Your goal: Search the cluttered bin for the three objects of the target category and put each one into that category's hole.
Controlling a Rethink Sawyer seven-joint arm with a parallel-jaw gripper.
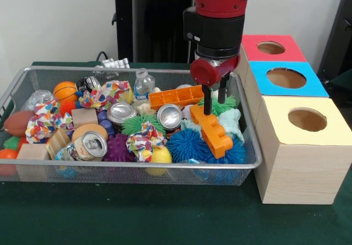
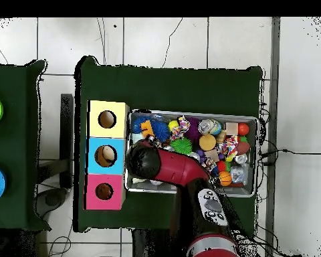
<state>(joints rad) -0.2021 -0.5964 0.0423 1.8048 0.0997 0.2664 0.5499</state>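
- Front view, surface: dark green cloth-covered table (image 1: 137,217); pale wall behind, black pedestal at the far side.
- Front view, bin (image 1: 132,172): silver wire mesh, on the table's left, packed with spiky balls, crushed cans, wooden blocks, patterned cloth, a small water bottle.
- Front view, gripper (image 1: 215,99): over the bin's right end, its two black fingers parted with nothing between them; the lower one touches or stands just in front of an orange plastic block (image 1: 213,132).
- Front view, boxes: yellow-topped box (image 1: 302,146) nearest, then blue (image 1: 286,79), then red (image 1: 272,48), each with one round hole, just beside the bin's right end.
- Front view, task's animals: cannot be made out among the clutter.
- Overhead view: green table (image 2: 170,87) on a white tiled floor; cables at right; the arm hides the gripper.
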